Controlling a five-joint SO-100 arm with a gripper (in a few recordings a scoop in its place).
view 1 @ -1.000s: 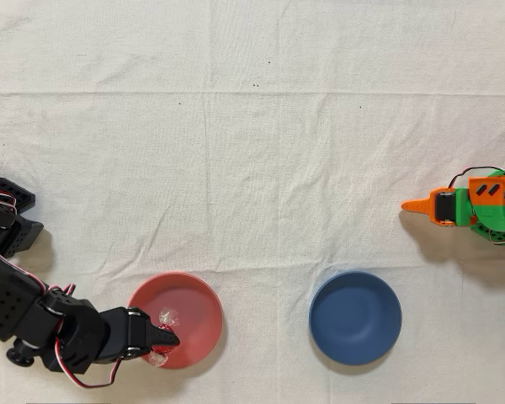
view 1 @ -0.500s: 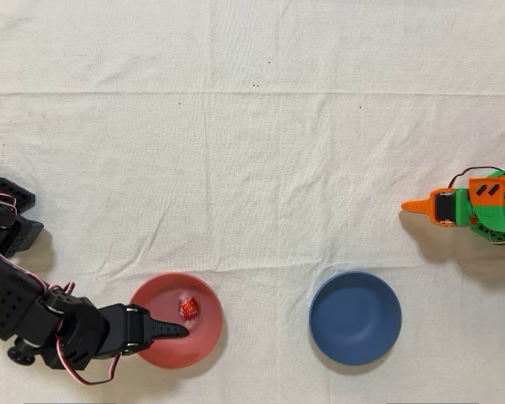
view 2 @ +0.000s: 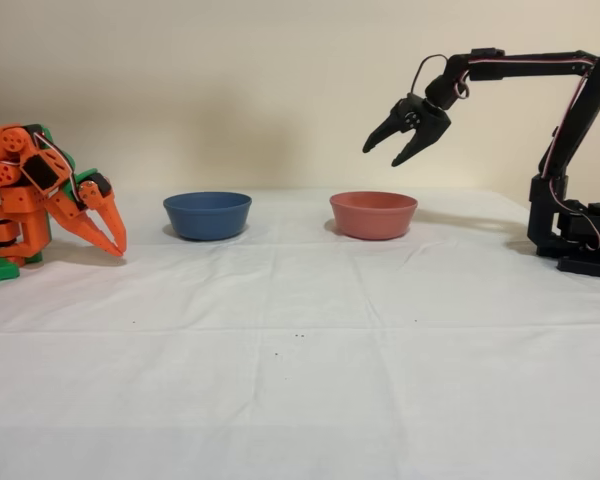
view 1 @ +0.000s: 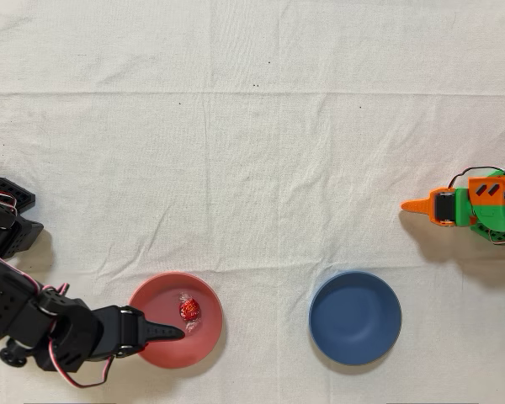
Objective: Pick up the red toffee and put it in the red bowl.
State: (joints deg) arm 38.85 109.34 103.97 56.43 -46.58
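The red toffee [view 1: 188, 310] lies inside the red bowl [view 1: 204, 337], a little above the bowl's middle in the overhead view. The black arm's gripper [view 1: 178, 332] hovers over the bowl's left part, just below the toffee. From the side the gripper [view 2: 382, 152] hangs well above the red bowl [view 2: 373, 215], fingers spread apart and holding nothing. In that view the bowl's wall hides the toffee.
A blue bowl [view 1: 355, 317] sits to the right of the red one in the overhead view, to its left [view 2: 207, 214] in the fixed view. The idle orange arm [view 1: 469, 206] stands at the right edge. A white wrinkled cloth covers the table.
The gripper let go of the toffee, which dropped into the red bowl and settled there. The black arm then stayed over the bowl with its fingers open.
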